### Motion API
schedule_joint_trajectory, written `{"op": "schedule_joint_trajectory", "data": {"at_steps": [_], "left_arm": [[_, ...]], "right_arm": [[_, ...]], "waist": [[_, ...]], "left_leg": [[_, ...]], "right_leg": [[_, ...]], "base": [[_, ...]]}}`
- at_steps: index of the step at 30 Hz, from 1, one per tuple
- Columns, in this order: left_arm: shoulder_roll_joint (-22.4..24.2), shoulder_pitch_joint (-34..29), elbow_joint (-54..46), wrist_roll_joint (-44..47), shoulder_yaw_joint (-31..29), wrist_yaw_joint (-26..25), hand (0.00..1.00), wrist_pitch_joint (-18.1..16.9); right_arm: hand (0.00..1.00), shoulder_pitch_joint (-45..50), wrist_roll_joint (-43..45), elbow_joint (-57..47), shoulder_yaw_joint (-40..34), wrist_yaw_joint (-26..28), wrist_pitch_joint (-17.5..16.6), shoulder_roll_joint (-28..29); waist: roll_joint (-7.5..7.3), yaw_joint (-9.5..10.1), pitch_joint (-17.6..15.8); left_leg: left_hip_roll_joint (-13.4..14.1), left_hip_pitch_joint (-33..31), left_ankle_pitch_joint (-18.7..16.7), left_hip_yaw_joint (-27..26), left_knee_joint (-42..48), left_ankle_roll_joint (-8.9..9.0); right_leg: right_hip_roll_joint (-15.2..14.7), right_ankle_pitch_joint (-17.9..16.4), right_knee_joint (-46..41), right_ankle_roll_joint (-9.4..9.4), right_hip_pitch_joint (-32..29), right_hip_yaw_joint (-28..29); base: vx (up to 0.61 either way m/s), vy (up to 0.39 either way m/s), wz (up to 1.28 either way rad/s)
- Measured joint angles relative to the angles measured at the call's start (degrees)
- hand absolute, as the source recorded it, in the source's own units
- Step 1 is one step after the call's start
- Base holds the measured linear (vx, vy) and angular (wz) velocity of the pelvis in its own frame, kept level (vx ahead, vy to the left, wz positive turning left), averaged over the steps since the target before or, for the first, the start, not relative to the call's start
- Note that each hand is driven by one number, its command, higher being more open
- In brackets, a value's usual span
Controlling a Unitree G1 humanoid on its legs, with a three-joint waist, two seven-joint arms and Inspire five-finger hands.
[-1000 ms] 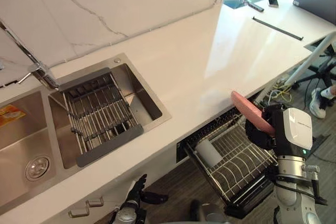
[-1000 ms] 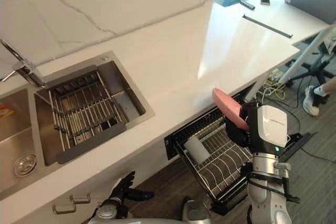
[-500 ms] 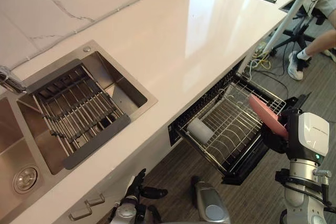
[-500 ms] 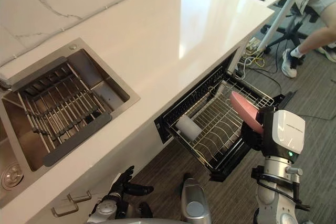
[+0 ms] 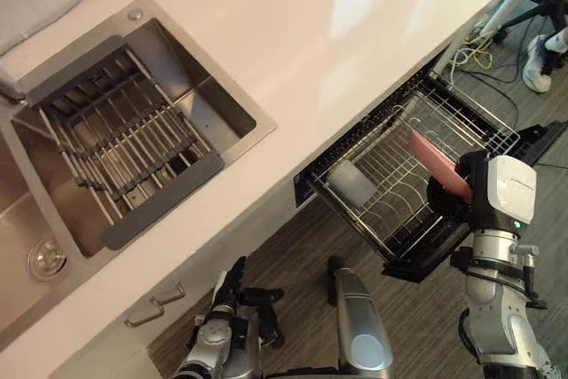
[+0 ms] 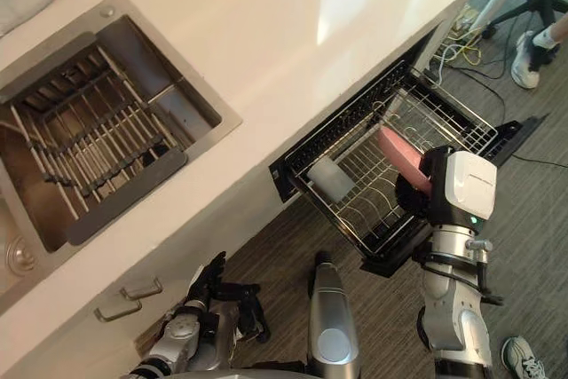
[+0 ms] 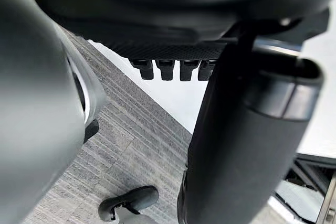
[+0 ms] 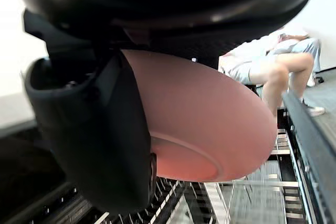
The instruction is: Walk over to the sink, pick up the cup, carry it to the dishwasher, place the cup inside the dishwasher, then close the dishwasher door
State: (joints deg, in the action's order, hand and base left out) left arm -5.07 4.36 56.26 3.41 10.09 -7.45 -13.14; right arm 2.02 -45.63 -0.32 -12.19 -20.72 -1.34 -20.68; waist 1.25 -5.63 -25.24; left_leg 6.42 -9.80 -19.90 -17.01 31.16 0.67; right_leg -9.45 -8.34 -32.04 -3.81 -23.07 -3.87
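A pink bowl (image 5: 439,166) is held on edge by my right hand (image 5: 446,205), thumb and fingers curled round it. It hangs above the right part of the pulled-out dishwasher rack (image 5: 461,113). In the right wrist view the pink bowl (image 8: 210,124) shows its foot ring, with the thumb (image 8: 100,145) pressed against it and rack wires below. A white cup (image 5: 352,183) lies on its side in the rack's left corner. My left hand (image 5: 232,286) hangs low by the cabinet front, fingers relaxed and holding nothing.
The steel sink (image 5: 226,144) with a wire drying rack (image 5: 133,153) lies left in the white counter (image 5: 311,33). The open dishwasher door (image 5: 426,265) juts out under the rack. Drawer handles (image 5: 155,304) sit near my left hand. A person's shoe (image 5: 540,49) and cables are far right.
The camera has tipped down and the whole picture has shifted. My right hand, still holding the pink bowl, has come from the counter's edge to above the rack.
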Motion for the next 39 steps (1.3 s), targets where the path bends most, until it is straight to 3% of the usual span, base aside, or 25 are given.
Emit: {"op": "schedule_joint_trajectory", "data": {"at_steps": [8,15,27,39], "left_arm": [[-0.2,0.2,0.1,0.6,-1.2,0.0,1.00,-0.4],[-1.1,0.2,1.0,1.3,-2.5,-0.1,1.00,-0.3],[-0.2,1.3,1.0,3.9,-4.1,-1.1,1.00,-0.9],[0.5,1.7,0.6,3.9,-5.1,-1.4,1.00,-0.9]], "right_arm": [[0.00,-8.9,4.0,18.2,0.2,-0.4,1.3,-4.2],[0.00,-14.4,6.1,24.4,1.6,-1.1,2.5,-6.9],[0.00,-22.5,6.1,23.6,3.9,-1.9,3.6,-10.1],[0.00,-24.7,6.1,21.3,6.3,-2.2,5.0,-10.9]], "waist": [[1.77,0.17,-1.0],[2.14,0.47,-1.2],[3.73,2.47,-2.0],[3.79,3.34,-2.0]], "left_leg": [[-1.7,-2.5,0.7,2.3,0.2,-0.63],[-1.8,-4.9,0.7,2.4,1.1,-0.70],[-1.8,-9.6,1.3,3.1,2.2,-0.74],[-1.5,-11.1,2.3,2.0,3.1,-0.82]], "right_leg": [[-2.2,-0.5,-1.1,-0.56,-1.3,-1.7],[-2.5,-0.5,-1.7,-0.59,-3.4,-1.8],[-3.6,-0.6,-3.0,-0.42,-7.3,-2.7],[-3.9,-0.6,-3.1,-0.42,-8.4,-2.6]], "base": [[0.01,-0.002,0.18],[0.00,-0.001,0.01],[0.00,-0.013,0.08],[0.00,0.000,0.00]]}}
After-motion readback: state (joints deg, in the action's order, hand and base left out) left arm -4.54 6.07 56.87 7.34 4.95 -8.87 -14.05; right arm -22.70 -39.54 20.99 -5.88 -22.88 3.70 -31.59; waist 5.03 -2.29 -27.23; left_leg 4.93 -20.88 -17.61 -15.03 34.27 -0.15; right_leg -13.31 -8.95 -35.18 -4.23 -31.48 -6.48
